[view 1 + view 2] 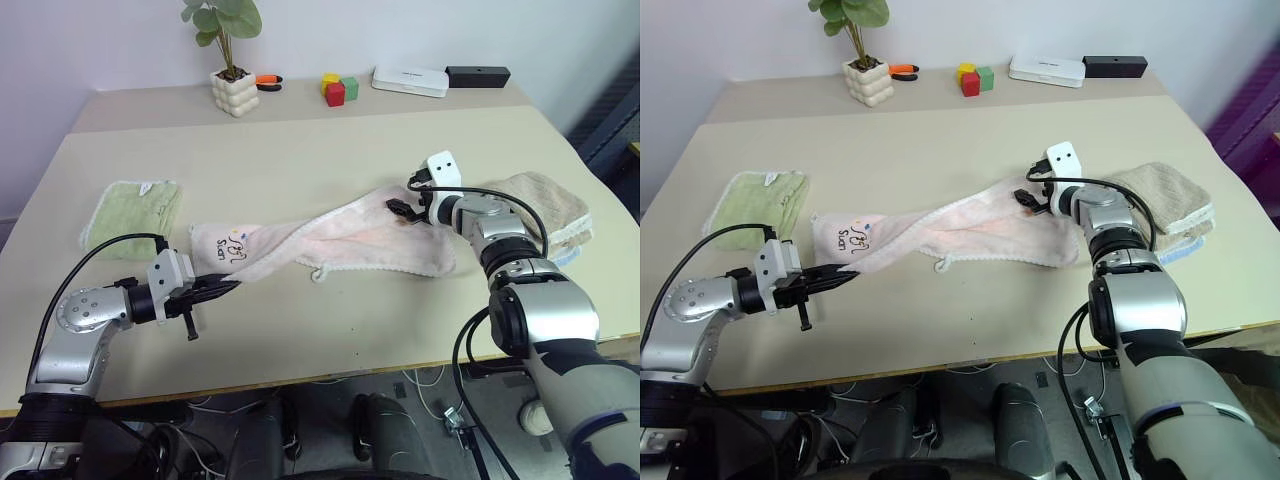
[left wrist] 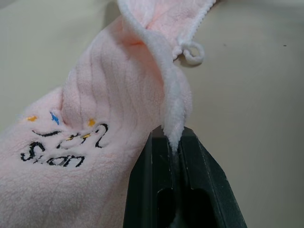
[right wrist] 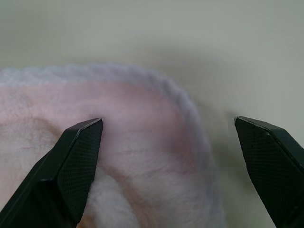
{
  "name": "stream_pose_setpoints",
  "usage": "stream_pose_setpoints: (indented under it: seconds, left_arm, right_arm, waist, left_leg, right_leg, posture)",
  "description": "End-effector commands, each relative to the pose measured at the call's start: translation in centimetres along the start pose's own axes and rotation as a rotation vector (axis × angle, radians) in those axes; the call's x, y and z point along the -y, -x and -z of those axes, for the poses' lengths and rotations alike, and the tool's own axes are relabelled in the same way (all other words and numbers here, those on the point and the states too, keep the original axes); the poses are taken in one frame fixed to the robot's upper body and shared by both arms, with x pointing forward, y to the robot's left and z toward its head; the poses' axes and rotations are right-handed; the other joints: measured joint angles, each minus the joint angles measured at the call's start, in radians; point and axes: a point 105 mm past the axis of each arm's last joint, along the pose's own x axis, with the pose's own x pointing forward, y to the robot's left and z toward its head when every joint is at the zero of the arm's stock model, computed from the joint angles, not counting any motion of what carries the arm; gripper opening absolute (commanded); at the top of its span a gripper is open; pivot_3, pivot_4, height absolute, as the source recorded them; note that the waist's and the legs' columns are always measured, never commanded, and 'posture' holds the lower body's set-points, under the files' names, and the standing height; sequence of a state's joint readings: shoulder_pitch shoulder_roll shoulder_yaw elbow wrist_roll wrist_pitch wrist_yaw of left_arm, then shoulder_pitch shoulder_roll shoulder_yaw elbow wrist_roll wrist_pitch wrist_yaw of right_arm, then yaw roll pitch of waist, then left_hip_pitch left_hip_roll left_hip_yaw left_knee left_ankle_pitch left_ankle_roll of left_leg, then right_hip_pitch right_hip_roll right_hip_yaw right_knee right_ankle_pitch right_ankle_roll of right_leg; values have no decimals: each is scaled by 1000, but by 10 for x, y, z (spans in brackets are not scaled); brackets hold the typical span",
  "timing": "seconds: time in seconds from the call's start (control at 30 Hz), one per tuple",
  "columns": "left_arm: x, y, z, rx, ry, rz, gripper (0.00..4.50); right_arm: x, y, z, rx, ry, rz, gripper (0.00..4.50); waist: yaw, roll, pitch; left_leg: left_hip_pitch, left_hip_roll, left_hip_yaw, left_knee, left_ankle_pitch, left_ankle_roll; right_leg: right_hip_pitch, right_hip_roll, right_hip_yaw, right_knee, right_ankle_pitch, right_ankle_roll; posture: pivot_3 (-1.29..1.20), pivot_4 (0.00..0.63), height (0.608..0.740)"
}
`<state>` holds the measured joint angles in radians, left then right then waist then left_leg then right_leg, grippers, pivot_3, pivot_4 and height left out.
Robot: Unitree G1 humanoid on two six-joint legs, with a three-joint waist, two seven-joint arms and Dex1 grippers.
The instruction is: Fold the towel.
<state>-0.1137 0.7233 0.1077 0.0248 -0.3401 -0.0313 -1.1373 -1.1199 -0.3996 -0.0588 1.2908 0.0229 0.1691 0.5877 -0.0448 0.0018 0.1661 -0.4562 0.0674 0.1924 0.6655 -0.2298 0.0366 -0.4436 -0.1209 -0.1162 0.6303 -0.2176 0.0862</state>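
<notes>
Towel (image 1: 340, 240) pinched by left tool (image 1: 226, 287), right tool (image 1: 402, 209) open above it.

Head pair overhead; wrist views close-up.

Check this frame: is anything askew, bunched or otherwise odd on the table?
The towel lies twisted and bunched into a long strip across the table, not flat. The left gripper is shut on one edge; the right gripper hangs open over the other end. Nothing is spilled or damaged.

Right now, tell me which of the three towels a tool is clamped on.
The pale pink towel in the middle; the left tool pinches its edge. The green towel and beige towel lie untouched.
</notes>
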Motion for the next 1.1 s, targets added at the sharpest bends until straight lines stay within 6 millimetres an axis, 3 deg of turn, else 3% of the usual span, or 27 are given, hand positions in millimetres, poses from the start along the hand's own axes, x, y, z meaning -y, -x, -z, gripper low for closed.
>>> stream_pose_setpoints:
  seconds: [0.03,0.1,0.33,0.5,0.6,0.73,0.87,0.97,1.03,1.1]
  left_arm:
    - [-5,5,-10,27,-29,-25,3]
    - [-5,5,-10,26,-29,-27,0]
    - [-7,2,-11,29,-31,-22,0]
    - [-12,0,-11,35,-31,-44,0]
    - [-28,2,-11,54,-1,-130,0]
    - [-81,11,-20,117,-19,-406,0]
    - [-135,5,-34,110,-66,-598,0]
    - [-181,4,-62,93,-146,-776,0]
    - [-204,7,-90,101,-226,-856,0]
    - [-220,13,-131,142,-336,-923,0]
  right_arm:
    - [-2,0,-16,37,-63,-7,4245]
    - [-6,-2,-13,23,-76,-24,3644]
    - [-1,-1,-19,55,-85,10,81]
    - [6,6,-32,124,-21,13,29]
    - [13,15,-47,200,3,4,29]
    - [14,36,-77,394,35,-54,29]
    - [19,48,-109,552,75,51,29]
    - [15,51,-138,647,60,85,29]
    - [10,54,-161,713,83,117,29]
    - [7,66,-189,814,100,154,29]
  waist:
    - [0,0,0]
    - [0,0,0]
    - [0,0,0]
    - [0,0,0]
    - [1,1,1]
    - [5,1,1]
    - [4,0,0]
    - [1,0,0]
    - [-1,0,2]
    - [-2,0,2]
  left_leg:
    - [0,0,0,0,0,0]
    - [0,0,0,0,0,0]
    - [0,0,0,0,0,0]
    - [0,0,0,0,0,-1]
    - [0,0,0,0,0,0]
    - [0,0,0,0,0,0]
    - [0,-1,0,0,1,0]
    - [0,-1,0,0,1,0]
    - [0,-1,0,0,1,0]
    - [0,-1,1,0,1,0]
  right_leg:
    - [0,0,0,0,0,0]
    - [0,0,0,0,0,0]
    - [0,0,0,0,0,0]
    - [0,0,0,0,0,0]
    - [0,0,0,0,0,0]
    - [0,0,0,0,0,0]
    - [1,0,0,0,0,0]
    - [1,1,-1,0,0,1]
    - [1,1,0,0,0,1]
    - [0,1,0,0,0,1]
  posture:
    - [0,150,740]
    - [0,150,740]
    - [0,150,740]
    - [0,150,740]
    - [0,150,740]
    - [0,150,740]
    - [0,150,740]
    - [0,150,740]
    - [0,150,740]
    - [0,150,740]
